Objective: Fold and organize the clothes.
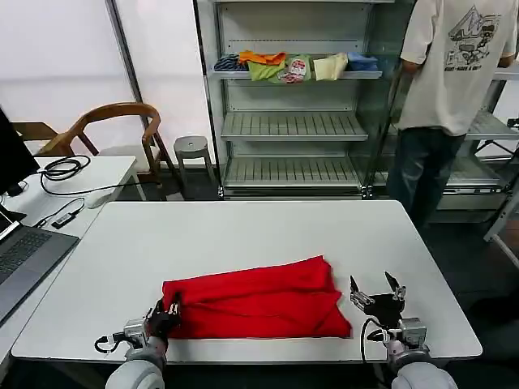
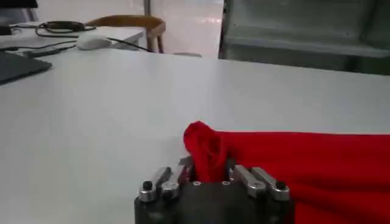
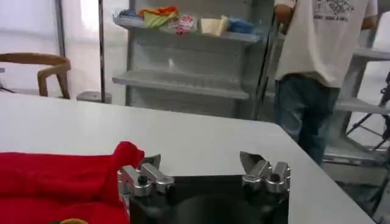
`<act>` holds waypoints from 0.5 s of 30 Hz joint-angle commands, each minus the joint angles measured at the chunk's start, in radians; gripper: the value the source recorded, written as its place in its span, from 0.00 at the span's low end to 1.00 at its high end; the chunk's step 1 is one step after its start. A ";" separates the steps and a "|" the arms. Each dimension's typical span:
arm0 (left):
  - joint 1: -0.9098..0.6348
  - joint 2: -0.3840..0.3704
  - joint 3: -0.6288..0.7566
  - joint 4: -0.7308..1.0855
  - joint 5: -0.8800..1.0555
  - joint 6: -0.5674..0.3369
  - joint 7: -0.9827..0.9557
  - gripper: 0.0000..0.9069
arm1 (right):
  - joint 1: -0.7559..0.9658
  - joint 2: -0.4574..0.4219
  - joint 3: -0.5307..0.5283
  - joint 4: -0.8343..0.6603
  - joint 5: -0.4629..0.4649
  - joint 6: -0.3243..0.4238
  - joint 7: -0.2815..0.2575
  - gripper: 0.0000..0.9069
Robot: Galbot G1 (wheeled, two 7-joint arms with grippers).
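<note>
The red shirt [image 1: 255,308] lies bunched on the white counter [image 1: 243,235] near its front edge, long axis running left to right between both arms. The left tool [image 1: 168,310] is clamped on its left corner; the right tool [image 1: 375,292], fingers apart, sits just beside the right end. Soft, creased cotton on a smooth top.

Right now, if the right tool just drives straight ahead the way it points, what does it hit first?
Probably nothing soon. The right tool is open, pointing away from the robot over bare white table. The red T-shirt lies beside it, toward the left tool, apparently off that line. Depth is uncertain; a low path would graze the tabletop.
</note>
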 commanded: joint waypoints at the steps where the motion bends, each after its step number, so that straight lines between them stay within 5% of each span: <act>1: -0.003 -0.006 0.001 0.000 0.033 0.004 0.032 0.02 | 0.005 -0.003 0.000 -0.004 0.000 0.001 0.000 1.00; 15: 0.016 0.146 -0.353 -0.012 0.038 0.097 0.166 0.02 | 0.008 -0.024 0.023 -0.004 0.005 0.013 -0.002 1.00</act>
